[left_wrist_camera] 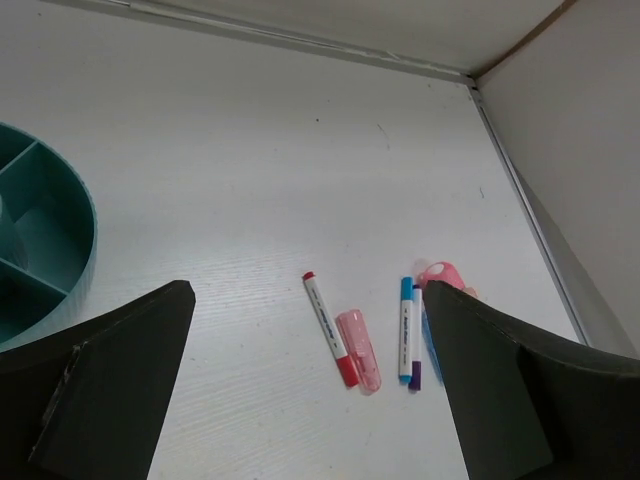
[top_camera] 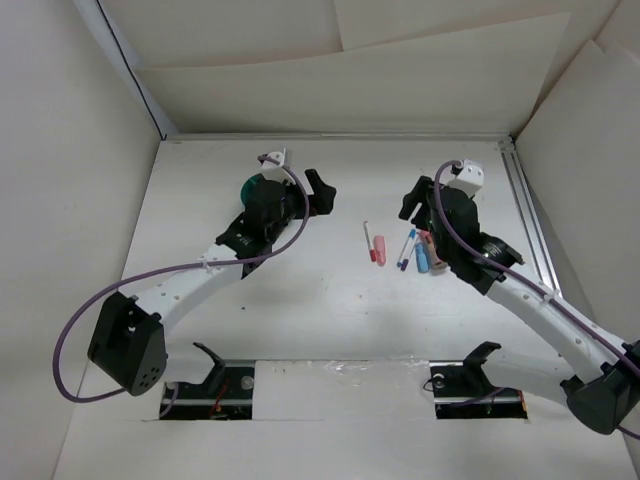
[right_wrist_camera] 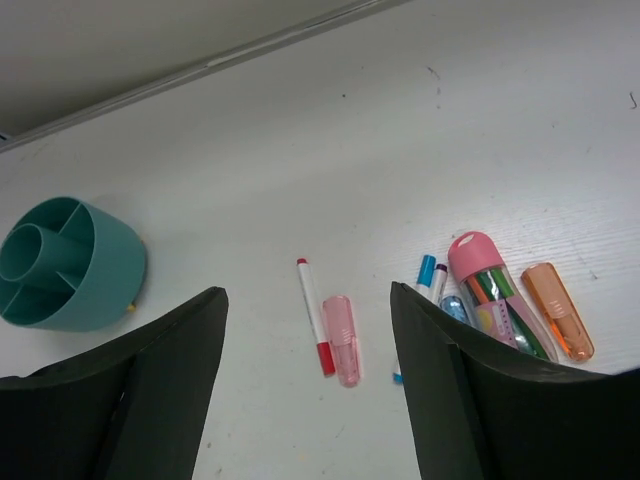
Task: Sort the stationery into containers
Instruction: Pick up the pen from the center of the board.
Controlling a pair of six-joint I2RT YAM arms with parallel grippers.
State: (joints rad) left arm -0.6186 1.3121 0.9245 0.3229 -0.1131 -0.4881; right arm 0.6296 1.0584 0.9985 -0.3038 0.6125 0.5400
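The stationery lies in a loose group mid-table: a white pen with red ends, a pink stick, a blue-tipped pen, a purple-tipped pen, a pink-capped clear tube and an orange stick. The teal container stands at the left, partly hidden behind my left arm. My left gripper hangs open between container and pens. My right gripper is open above the group. Neither holds anything.
White walls enclose the table on the left, back and right. A metal rail runs along the right edge close to the right arm. Two arm bases sit at the near edge.
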